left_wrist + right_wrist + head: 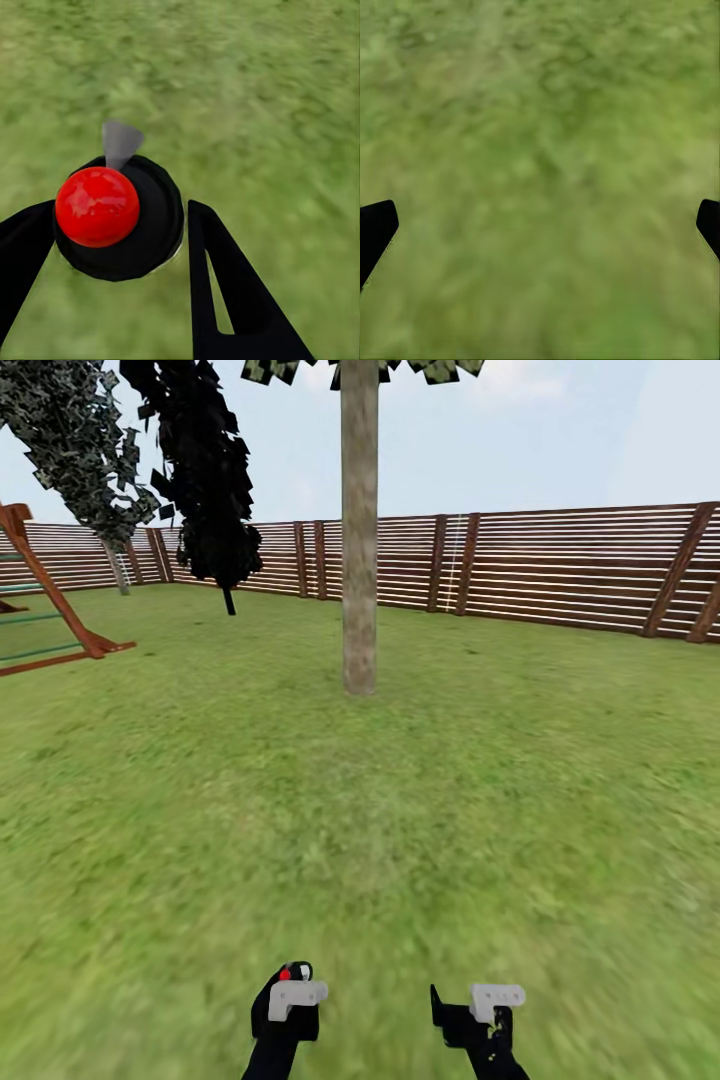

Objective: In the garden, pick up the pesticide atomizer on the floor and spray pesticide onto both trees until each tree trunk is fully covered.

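Here the left gripper [112, 247] clamps the black, red-capped pesticide atomizer [120, 217] above blurred green lawn [400, 810]. The right gripper [540, 225] holds its fingers wide apart. Ahead stands a mottled grey-brown column-like tree trunk [359, 530].

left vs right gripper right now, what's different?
The left gripper is shut on the pesticide atomizer; the right gripper holds nothing. The left fingers sit close together; the right fingers are spread wide. Both hang low over the lawn.
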You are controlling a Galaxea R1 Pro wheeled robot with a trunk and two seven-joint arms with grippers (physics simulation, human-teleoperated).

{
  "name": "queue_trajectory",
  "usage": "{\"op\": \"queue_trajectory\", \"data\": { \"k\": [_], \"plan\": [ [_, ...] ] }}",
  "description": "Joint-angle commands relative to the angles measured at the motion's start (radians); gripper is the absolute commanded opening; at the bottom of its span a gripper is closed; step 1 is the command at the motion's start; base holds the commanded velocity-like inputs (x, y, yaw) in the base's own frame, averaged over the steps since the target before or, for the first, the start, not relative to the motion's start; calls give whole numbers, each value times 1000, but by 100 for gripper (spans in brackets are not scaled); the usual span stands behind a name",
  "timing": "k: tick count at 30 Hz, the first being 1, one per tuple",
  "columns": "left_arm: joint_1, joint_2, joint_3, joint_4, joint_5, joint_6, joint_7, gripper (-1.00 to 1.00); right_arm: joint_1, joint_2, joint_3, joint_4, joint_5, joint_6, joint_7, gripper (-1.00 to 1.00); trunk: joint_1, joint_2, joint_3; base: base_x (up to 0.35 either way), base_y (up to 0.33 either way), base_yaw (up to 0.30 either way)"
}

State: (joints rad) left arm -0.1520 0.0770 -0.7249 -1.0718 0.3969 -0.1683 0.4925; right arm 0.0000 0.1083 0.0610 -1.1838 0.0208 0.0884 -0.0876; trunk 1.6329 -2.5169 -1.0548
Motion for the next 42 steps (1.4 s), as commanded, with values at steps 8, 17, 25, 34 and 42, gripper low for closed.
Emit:
{"op": "queue_trajectory", "data": {
  "k": [8,17,25,34,42],
  "plan": [
    [-1,1,-5,0,10,-8,6,-100,0,-1,2,-2,2,7,-6,100,0,0,-1,335,0,0],
    [-1,1,-5,0,10,-8,6,-100,0,0,1,-2,2,7,-6,100,0,0,-1,335,0,0],
    [-1,1,-5,0,10,-8,6,-100,0,2,2,-2,2,7,-7,100,0,0,5,335,0,0],
    [-1,1,-5,0,10,-8,5,-100,0,2,2,-2,2,7,-10,100,0,0,11,335,0,0],
    [-1,1,-5,0,10,-8,6,-100,0,2,2,-3,2,7,-12,100,0,0,15,335,0,3]
  ]
}}
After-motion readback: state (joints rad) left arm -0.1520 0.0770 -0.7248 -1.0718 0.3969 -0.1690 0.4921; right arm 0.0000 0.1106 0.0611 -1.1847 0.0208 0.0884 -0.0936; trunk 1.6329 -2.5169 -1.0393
